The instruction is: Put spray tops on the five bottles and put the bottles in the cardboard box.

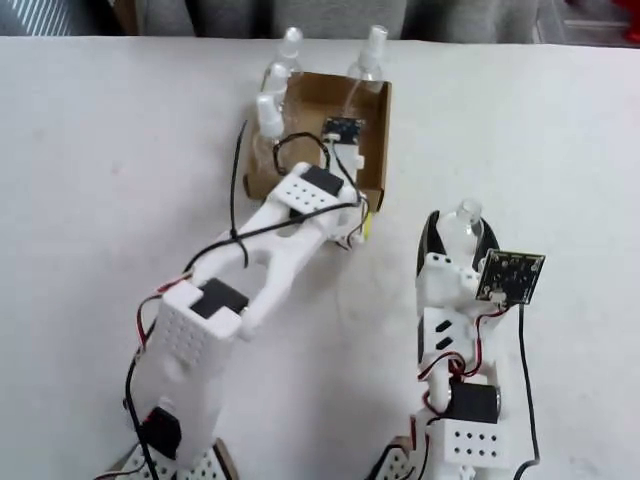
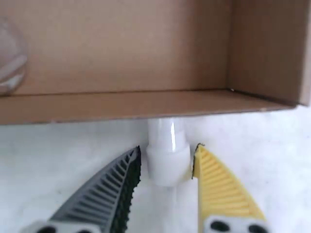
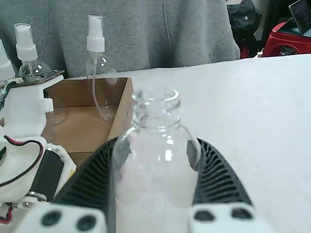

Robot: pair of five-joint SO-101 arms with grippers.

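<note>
The left gripper [image 2: 166, 151] stood spread on the tabletop, its dark and yellow jaws closely flanking a white spray top [image 2: 167, 167] without clearly pinching it. The top lay just outside the near wall of the cardboard box [image 2: 121, 104], which sat by the tabletop's far edge. The right gripper [image 3: 158, 143] was clenched on an upright uncapped bottle [image 3: 155, 121], right of the box. Capped bottles [image 3: 95, 63] stood inside the box.

The left arm [image 1: 270, 250] extends toward the desk's [image 1: 100, 150] far edge, its left gripper [image 2: 167, 149] parted around a spray top [image 2: 167, 170], while the right gripper [image 3: 158, 150] clamps a bottle [image 3: 155, 126] upright.
</note>
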